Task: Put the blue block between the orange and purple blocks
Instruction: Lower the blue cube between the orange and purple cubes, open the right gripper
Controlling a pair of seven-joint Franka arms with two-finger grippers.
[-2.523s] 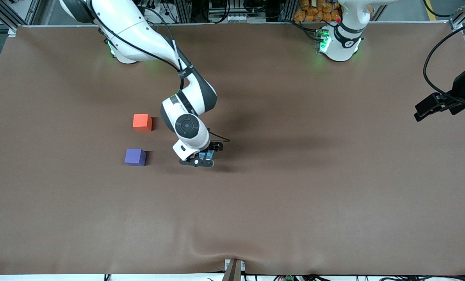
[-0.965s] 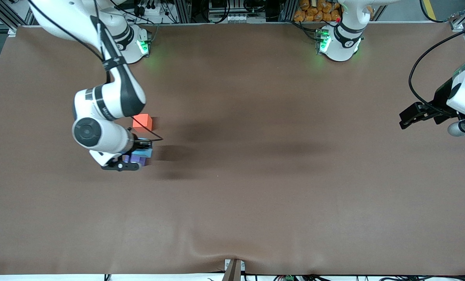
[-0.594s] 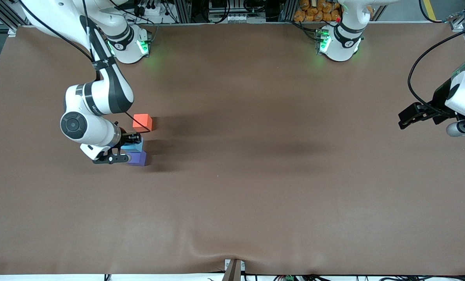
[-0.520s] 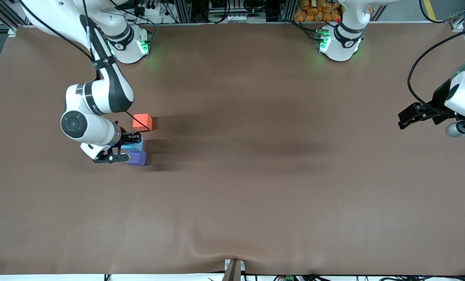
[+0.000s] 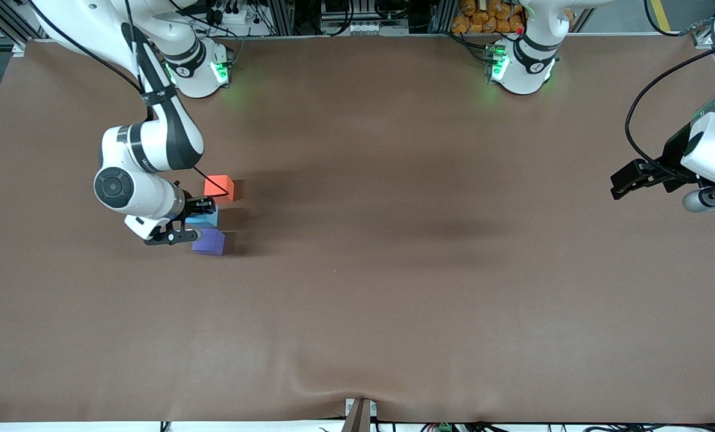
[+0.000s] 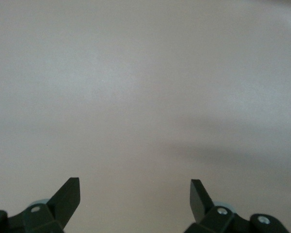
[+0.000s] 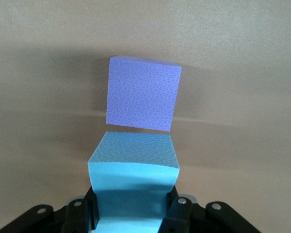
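Note:
My right gripper (image 5: pixel 198 222) is shut on the light sky-blue block (image 5: pixel 204 219). It holds the block between the orange-red block (image 5: pixel 218 186) and the violet-purple block (image 5: pixel 209 242). In the right wrist view the blue block (image 7: pixel 134 177) sits between the fingers (image 7: pixel 178 208), with the purple block (image 7: pixel 142 92) close beside it. I cannot tell whether the blue block rests on the table. The orange block does not show in the right wrist view. My left gripper (image 5: pixel 624 180) is open and empty over the left arm's end of the table; it waits there.
The table is covered by a brown mat (image 5: pixel 393 270), which has a small ripple at its front edge near a bracket (image 5: pixel 359 414). The left wrist view shows only bare mat (image 6: pixel 145 97).
My right gripper has carried the blue block from the middle of the table to the orange and purple blocks, then shifted it off the purple block into the gap between them. The left arm drifted slightly.

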